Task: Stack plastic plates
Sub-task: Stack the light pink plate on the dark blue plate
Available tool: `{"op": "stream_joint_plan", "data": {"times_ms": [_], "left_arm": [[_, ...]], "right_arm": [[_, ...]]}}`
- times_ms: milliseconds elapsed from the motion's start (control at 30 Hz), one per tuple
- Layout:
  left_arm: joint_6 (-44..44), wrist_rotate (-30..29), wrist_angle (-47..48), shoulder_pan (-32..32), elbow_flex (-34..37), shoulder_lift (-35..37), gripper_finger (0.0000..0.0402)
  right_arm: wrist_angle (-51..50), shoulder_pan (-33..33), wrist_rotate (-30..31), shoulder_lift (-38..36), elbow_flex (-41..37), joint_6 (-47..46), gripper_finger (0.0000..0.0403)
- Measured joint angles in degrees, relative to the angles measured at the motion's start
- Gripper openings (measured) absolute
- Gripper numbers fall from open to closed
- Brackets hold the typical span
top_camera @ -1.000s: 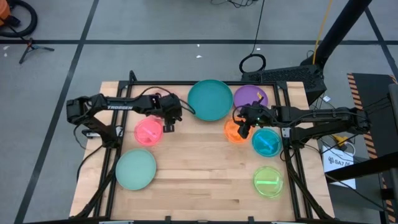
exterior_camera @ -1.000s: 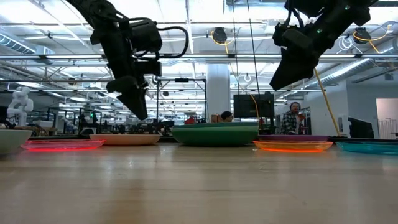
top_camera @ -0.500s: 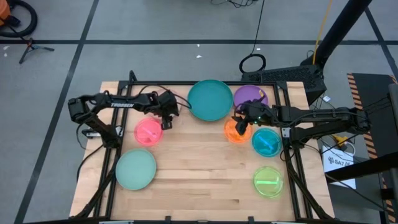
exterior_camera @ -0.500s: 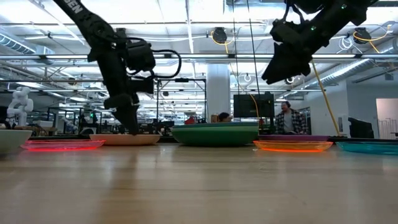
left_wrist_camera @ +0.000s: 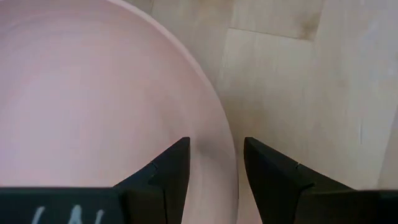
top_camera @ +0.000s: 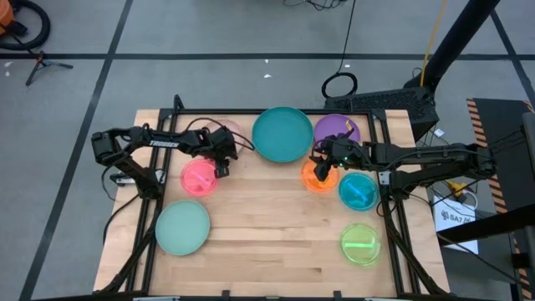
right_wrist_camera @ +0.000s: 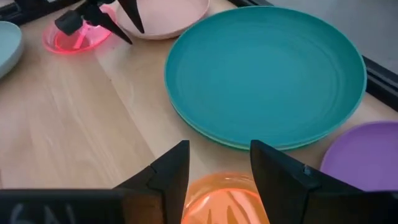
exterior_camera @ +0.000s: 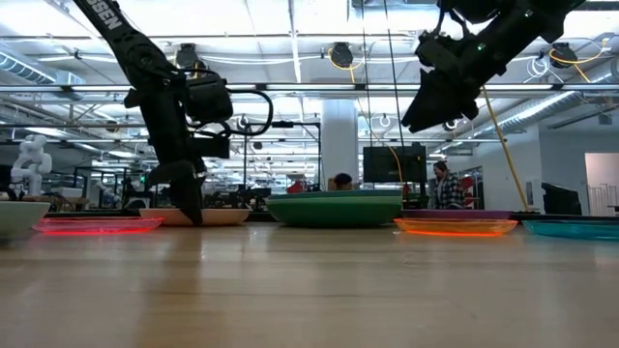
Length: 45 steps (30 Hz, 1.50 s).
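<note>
Round plates lie flat on the wooden table: a large teal plate [top_camera: 282,134] on a dark green one, purple [top_camera: 336,127], orange [top_camera: 316,177], blue [top_camera: 359,191], lime [top_camera: 361,244], mint [top_camera: 182,227], translucent pink [top_camera: 199,177] and pale pink [left_wrist_camera: 93,99]. My left gripper [left_wrist_camera: 214,146] is open and low at the pale pink plate [right_wrist_camera: 165,15], at the table's far left. My right gripper [right_wrist_camera: 217,152] is open and hangs well above the orange plate [right_wrist_camera: 224,199]. My left gripper comes from above, pointing down, with one finger [left_wrist_camera: 171,165] over the inside of the pale pink plate's rim [left_wrist_camera: 217,137] and the other finger [left_wrist_camera: 267,165] outside it over the wood. Whether either finger touches the rim, I cannot tell.
The plates ring the table's far and side parts. Bare wood [top_camera: 267,226] lies in the middle and along the near edge. The table stands in a black frame [top_camera: 393,226]. People stand in the room far behind the table.
My left gripper has come down and moved a little toward the table's left, to the pale pink plate's rim at table height. My right gripper has shifted slightly left and up above the orange plate. No plate has moved.
</note>
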<state>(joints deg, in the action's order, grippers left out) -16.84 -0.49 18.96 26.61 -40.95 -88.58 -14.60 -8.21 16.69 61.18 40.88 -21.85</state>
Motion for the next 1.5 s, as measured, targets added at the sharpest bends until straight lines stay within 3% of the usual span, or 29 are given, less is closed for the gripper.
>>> {"op": "stream_joint_plan", "data": {"times_ms": [500,667,967,1100,1233,1367,1500], "left_arm": [[2.10,-3.12,-0.11,-0.69,-0.09,0.24,0.0014],[3.63,-10.20,0.71,-3.43,-0.13,1.81,0.0010],[7.14,-12.94,0.81,-8.19,-0.11,13.28,0.0010],[4.02,-12.92,-5.29,-11.23,-0.11,18.38,0.0010],[-1.25,-11.59,-18.01,-14.57,-0.13,19.40,0.0010],[-2.40,-5.70,-30.51,-14.97,-0.15,16.02,0.0010],[-1.98,-5.01,-35.33,-14.90,-2.53,10.52,0.0010]], "right_arm": [[0.88,0.04,-0.22,1.43,0.00,0.89,0.0164],[0.86,0.05,-0.26,1.43,0.00,1.86,0.0164],[0.90,1.21,-0.44,1.43,0.00,4.09,0.0164],[0.98,2.38,-0.45,1.43,0.00,4.55,0.0164],[1.04,3.58,-0.46,1.43,0.00,4.57,0.0164],[0.93,4.63,-0.46,1.43,0.00,4.76,0.0164],[0.50,5.03,-0.51,1.40,0.00,5.39,0.0164]]}}
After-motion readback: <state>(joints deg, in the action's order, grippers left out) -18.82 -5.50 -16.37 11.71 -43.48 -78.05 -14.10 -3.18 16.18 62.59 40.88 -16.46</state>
